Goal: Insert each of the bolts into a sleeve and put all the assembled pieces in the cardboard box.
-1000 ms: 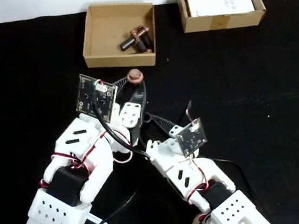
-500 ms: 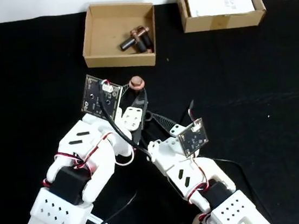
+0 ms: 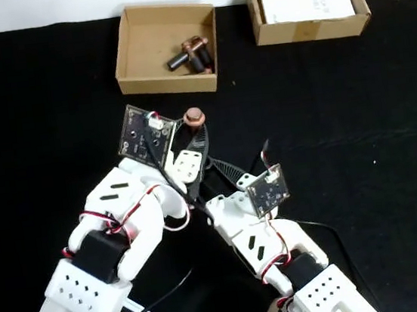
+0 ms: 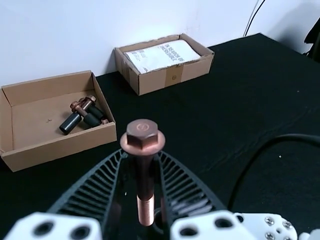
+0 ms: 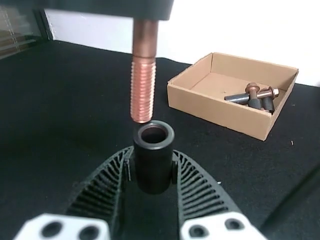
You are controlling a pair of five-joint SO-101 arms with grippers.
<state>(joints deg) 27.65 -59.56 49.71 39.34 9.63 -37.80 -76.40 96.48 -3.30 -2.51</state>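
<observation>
Two pincers were found close together near the middle of the black desk (image 3: pixel 390 149) in the high view. The left pincer (image 3: pixel 195 129) was clenched on a copper-coloured bolt (image 3: pixel 193 116), whose hexagonal head was turned up toward the camera. The right pincer (image 3: pixel 208 165) was placed just below it, nearer the arms' bases. Beyond them, toward the desk's far edge, the cardboard box (image 3: pixel 165 83) was set, with several assembled pieces (image 3: pixel 190 55) gathered in its right-hand corner. A second box (image 3: pixel 311 31) was stood well apart to the right, and a white sheet (image 3: pixel 303 0) was laid in it.

From the left wrist view, the bolt (image 4: pixel 141 170) was seen gripped upright between the ribbed black fingers (image 4: pixel 95 187) of the left pincer (image 4: pixel 142 152). Its head was raised clear above the fingertips and its thread was pointed downward. The cardboard box (image 4: pixel 55 147) and its assembled pieces (image 4: pixel 82 115) were seen behind on the desk (image 4: pixel 240 100), with the second box (image 4: pixel 170 77) farther back and a black cable (image 4: pixel 265 152) curved over the desk.

From the right wrist view, a black sleeve (image 5: pixel 153 160) was held upright by the right pincer (image 5: pixel 152 155), which was closed around its sides. The bolt (image 5: pixel 144 85) was hung with its threaded end just above the sleeve's open mouth, not yet entered. The cardboard box (image 5: pixel 220 112) was seen beyond, with the assembled pieces (image 5: pixel 255 95) inside.
</observation>
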